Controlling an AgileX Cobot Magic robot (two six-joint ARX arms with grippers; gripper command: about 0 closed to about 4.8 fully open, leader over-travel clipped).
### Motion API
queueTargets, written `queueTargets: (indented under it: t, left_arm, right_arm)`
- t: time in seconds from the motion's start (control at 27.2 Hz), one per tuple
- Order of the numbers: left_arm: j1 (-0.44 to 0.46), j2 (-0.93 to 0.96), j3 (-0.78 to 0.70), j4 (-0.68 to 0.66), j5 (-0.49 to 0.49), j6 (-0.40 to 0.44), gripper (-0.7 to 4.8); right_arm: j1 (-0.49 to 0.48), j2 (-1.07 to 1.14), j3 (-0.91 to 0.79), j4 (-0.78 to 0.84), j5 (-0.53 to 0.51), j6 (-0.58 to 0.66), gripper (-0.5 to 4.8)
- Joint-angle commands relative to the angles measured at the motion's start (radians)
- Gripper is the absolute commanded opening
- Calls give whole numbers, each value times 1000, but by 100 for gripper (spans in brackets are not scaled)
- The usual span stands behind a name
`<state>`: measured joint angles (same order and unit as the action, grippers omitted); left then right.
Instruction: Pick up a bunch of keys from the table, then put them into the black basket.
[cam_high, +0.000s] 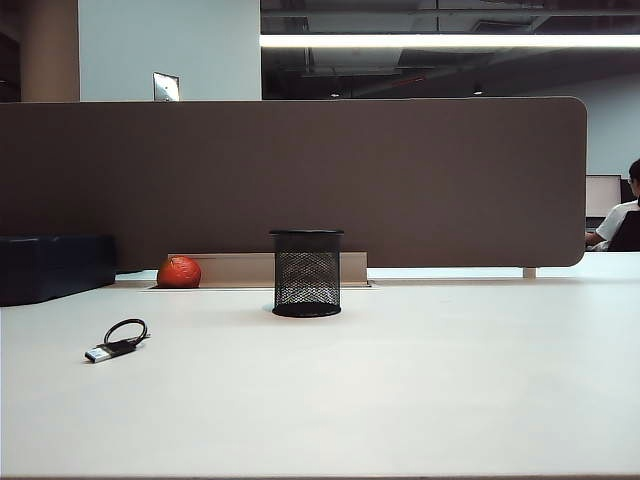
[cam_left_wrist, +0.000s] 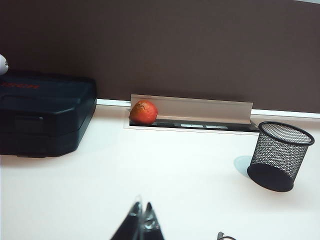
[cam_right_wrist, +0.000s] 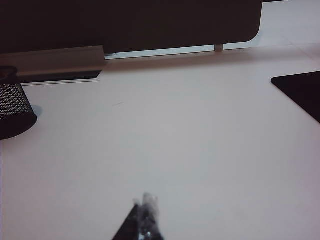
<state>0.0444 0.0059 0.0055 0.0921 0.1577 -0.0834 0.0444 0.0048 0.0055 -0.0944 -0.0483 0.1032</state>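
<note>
The bunch of keys (cam_high: 117, 341), a black cord loop with a short silver-white piece, lies on the off-white table (cam_high: 420, 390) at the front left. A sliver of its cord (cam_left_wrist: 223, 236) shows in the left wrist view. The black basket (cam_high: 306, 272), a wire-mesh cup, stands upright near the middle at the back; it also appears as the black basket (cam_left_wrist: 278, 155) and the black basket (cam_right_wrist: 13, 102). My left gripper (cam_left_wrist: 142, 206) is shut and empty, well short of the keys. My right gripper (cam_right_wrist: 145, 200) is shut and empty over bare table. Neither arm shows in the exterior view.
An orange-red ball (cam_high: 179, 272) rests in a cable slot by the brown partition (cam_high: 300, 180). A dark blue box (cam_high: 55, 266) sits at the back left. A black mat (cam_right_wrist: 300, 92) lies at the right. A seated person (cam_high: 622, 222) is beyond the partition.
</note>
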Motion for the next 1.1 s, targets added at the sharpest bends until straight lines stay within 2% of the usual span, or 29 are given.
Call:
queueTargets:
  t: [0.04, 0.59, 0.99, 1.1]
  left_arm:
    - [0, 0, 5, 6, 4, -3, -6]
    - [0, 0, 8, 10, 6, -4, -6]
    - [0, 0, 73, -19, 121, -4, -5]
    - [0, 0, 135, -124, 175, -4, -3]
  right_arm:
    - [1, -3, 0, 16, 2, -3, -5]
    - [1, -3, 1, 16, 1, -3, -6]
    - [2, -3, 45, -9, -25, 62, -6]
    - [1, -3, 122, -111, -35, 132, -6]
